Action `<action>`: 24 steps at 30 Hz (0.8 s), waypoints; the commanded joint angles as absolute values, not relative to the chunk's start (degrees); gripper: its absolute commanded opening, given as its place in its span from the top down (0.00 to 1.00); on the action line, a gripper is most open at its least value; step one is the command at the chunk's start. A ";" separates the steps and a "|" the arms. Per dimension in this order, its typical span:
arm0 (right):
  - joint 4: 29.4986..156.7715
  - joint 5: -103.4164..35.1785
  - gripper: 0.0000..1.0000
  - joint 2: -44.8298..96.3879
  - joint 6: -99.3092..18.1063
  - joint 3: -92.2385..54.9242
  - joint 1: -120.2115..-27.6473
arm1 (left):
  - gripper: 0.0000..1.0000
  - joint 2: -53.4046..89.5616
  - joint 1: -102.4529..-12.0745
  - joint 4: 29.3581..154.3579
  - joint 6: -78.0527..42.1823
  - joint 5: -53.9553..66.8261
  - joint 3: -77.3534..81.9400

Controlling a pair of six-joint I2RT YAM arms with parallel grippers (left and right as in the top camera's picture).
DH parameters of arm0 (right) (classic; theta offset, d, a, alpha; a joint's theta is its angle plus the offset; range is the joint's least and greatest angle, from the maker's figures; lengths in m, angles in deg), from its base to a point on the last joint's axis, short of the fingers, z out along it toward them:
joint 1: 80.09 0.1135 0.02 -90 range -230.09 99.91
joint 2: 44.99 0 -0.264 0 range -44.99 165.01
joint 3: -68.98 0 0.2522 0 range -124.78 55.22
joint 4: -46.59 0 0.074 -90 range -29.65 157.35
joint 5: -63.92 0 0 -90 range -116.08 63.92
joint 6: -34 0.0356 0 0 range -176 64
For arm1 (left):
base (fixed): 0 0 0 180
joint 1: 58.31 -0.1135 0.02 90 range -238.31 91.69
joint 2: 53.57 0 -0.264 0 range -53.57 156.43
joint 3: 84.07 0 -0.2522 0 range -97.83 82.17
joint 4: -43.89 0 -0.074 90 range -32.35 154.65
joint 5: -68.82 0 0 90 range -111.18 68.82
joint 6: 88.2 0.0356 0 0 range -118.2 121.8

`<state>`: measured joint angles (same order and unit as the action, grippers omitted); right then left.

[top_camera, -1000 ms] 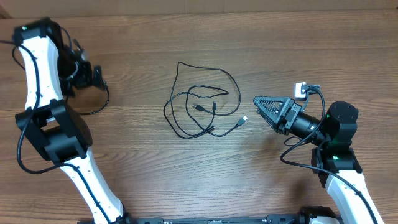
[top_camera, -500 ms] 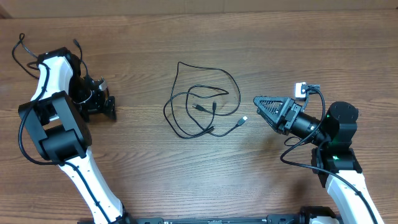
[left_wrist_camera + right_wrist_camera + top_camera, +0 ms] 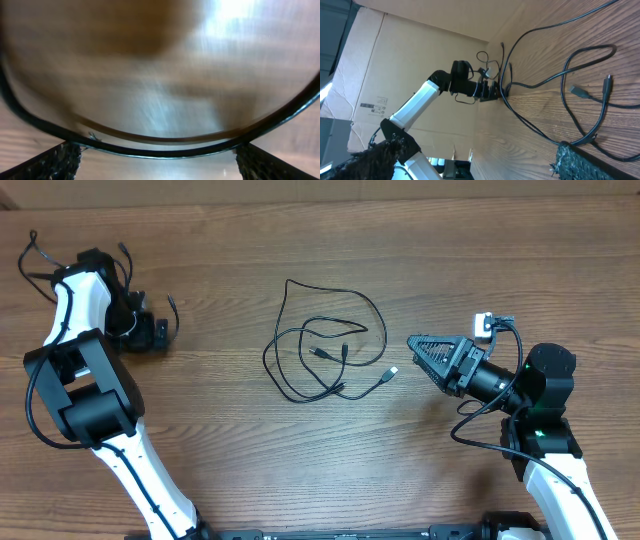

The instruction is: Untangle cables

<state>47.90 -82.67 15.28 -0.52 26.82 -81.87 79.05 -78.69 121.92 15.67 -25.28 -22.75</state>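
Note:
The cables [image 3: 305, 332] lie as a loose tangle of thin black loops at the table's middle, with a silver plug [image 3: 392, 371] at the right end. My right gripper [image 3: 425, 352] is a short way right of that plug, pointing at the tangle. In the right wrist view the right gripper [image 3: 485, 167] is open with nothing in it, and the cables [image 3: 577, 91] lie ahead of it. My left gripper [image 3: 160, 332] is far left, well apart from the tangle. The left wrist view is blurred, but the left gripper [image 3: 159, 172] is open there, with fingertips [image 3: 62, 160] set wide.
A thick black cord [image 3: 160, 151] arcs across the left wrist view close to the lens. A cardboard wall [image 3: 420, 45] stands behind the table's far edge. The left arm [image 3: 445, 85] shows beyond the tangle in the right wrist view.
The left arm has swung about at the far left, its gripper going down toward the front. The right arm and the cables have not moved.

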 commanded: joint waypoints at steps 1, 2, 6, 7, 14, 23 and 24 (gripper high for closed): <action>47.68 -82.43 0.00 14.88 -1.04 26.34 -81.94 | 0.01 80.23 -78.85 115.80 11.47 -27.11 -21.40; 47.68 -82.32 0.00 14.88 -1.04 26.34 -81.94 | 0.01 80.25 -78.85 114.25 10.66 -27.11 -21.36; 47.68 -82.17 0.00 14.88 -1.04 26.34 -81.94 | 0.01 80.27 -78.85 108.50 9.38 -25.72 -21.05; 47.68 -82.15 0.00 14.88 -1.04 26.34 -81.94 | 0.00 80.27 -78.80 107.04 9.16 -24.93 -20.92; 47.68 -81.14 0.00 14.88 -1.02 26.34 -81.94 | 0.00 80.29 -77.06 93.97 8.98 -24.16 -16.11; 47.71 -81.17 0.00 14.86 -1.02 26.34 -81.94 | 0.01 80.36 -74.34 76.74 5.99 -24.16 -8.92; 47.71 -81.17 0.00 14.88 -1.02 26.34 -81.94 | 0.01 80.36 -74.04 75.50 5.81 -24.12 -8.70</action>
